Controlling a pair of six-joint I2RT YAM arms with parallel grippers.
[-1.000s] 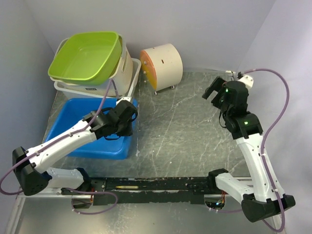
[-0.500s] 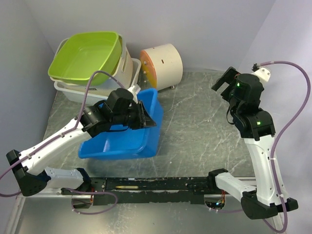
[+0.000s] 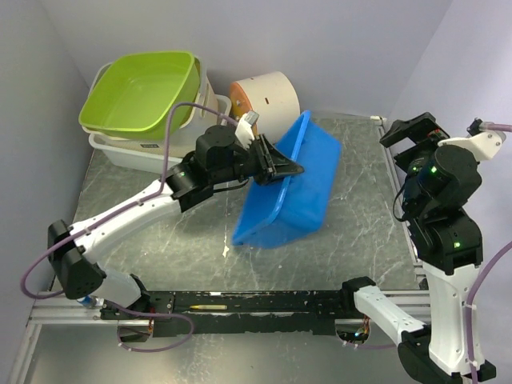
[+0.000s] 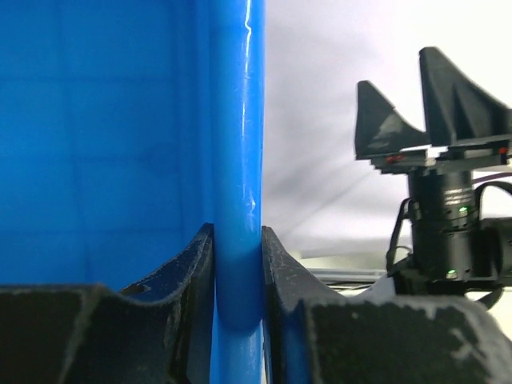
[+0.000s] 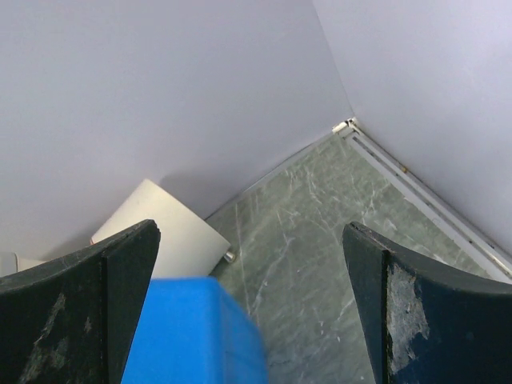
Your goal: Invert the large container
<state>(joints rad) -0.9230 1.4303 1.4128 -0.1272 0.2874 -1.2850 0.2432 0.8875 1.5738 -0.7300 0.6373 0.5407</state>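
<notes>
**Container tipped on edge, mid-table**

I see the large blue container (image 3: 302,188) standing steeply on its side near the middle of the marbled table (image 3: 360,240). It is glossy plastic with a rounded rim, and its open side is turned leftward. Its lower end is blurred, so I cannot tell if it touches down. The left gripper (image 3: 280,168) pinches the rim, 1 finger on each side. The right gripper (image 3: 412,132) hangs well apart, spread wide and holding nothing. Behind sit a green tub (image 3: 144,92) and a white drum (image 3: 272,96).
</notes>
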